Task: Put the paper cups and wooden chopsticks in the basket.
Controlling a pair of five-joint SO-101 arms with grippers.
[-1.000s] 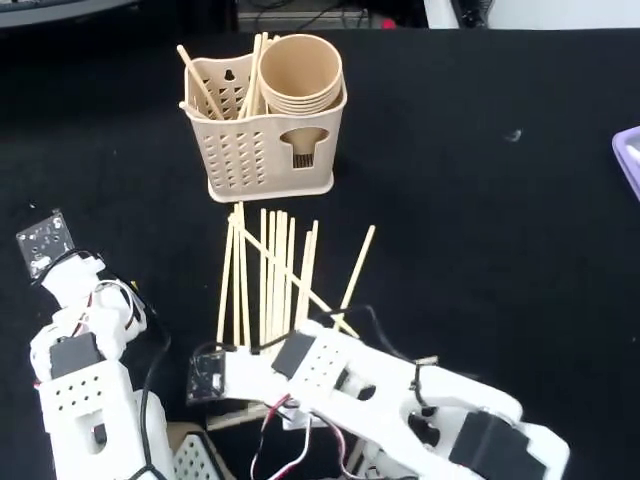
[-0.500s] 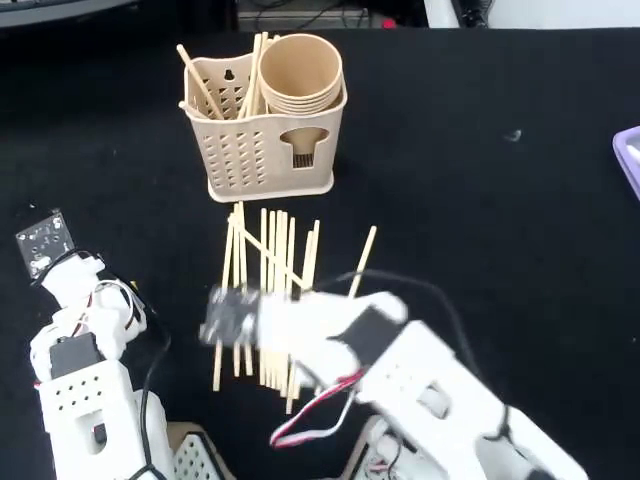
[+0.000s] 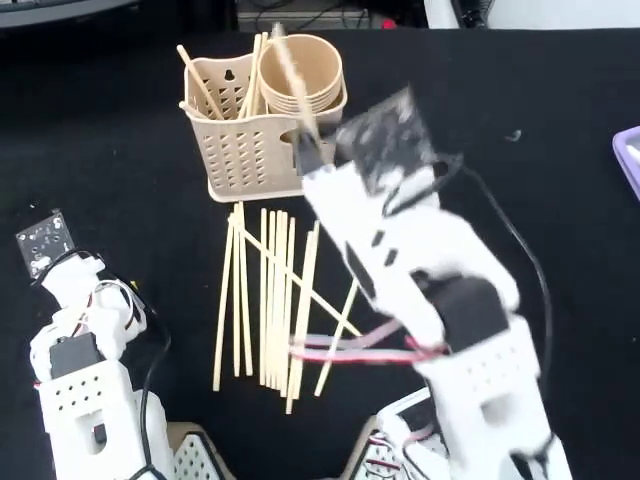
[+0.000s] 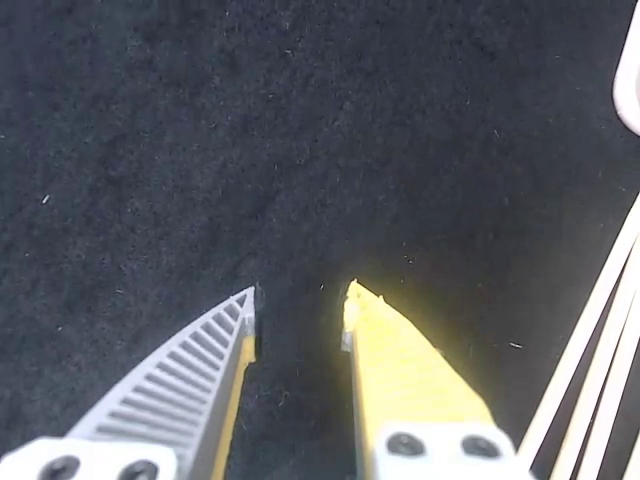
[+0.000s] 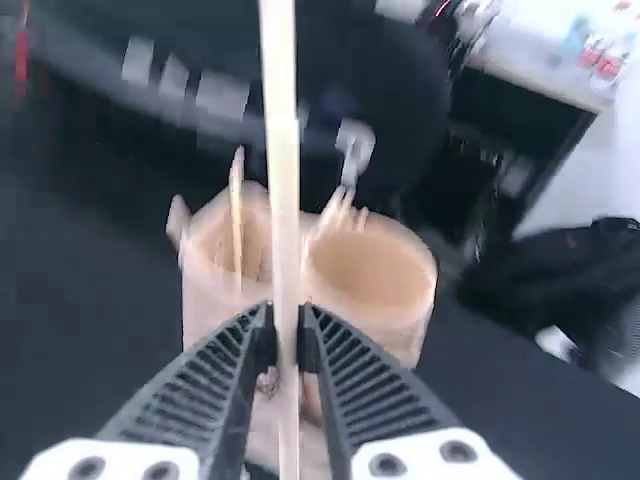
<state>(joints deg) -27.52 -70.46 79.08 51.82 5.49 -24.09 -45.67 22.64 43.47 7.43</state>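
Observation:
The beige basket [image 3: 250,140] stands at the back of the black table, with stacked paper cups [image 3: 300,72] and a few chopsticks [image 3: 200,85] inside. Several wooden chopsticks [image 3: 270,300] lie in a loose row in front of it. My right gripper [image 3: 305,145] is raised at the basket's front, shut on one chopstick [image 3: 290,70] that points up over the cups. In the right wrist view the gripper [image 5: 283,320] clamps that chopstick [image 5: 279,150], with the basket [image 5: 215,270] and cups [image 5: 372,265] behind. My left gripper [image 4: 300,300] is open just over bare table, beside some chopsticks [image 4: 590,370].
The left arm [image 3: 80,350] sits at the front left corner. The right arm's base [image 3: 480,400] rises from the front right, its red and white cables hanging over the chopstick row. A purple object [image 3: 630,150] shows at the right edge.
The right arm rose from the front end of the chopstick row and swung back and up to the basket with one chopstick. The left arm kept still.

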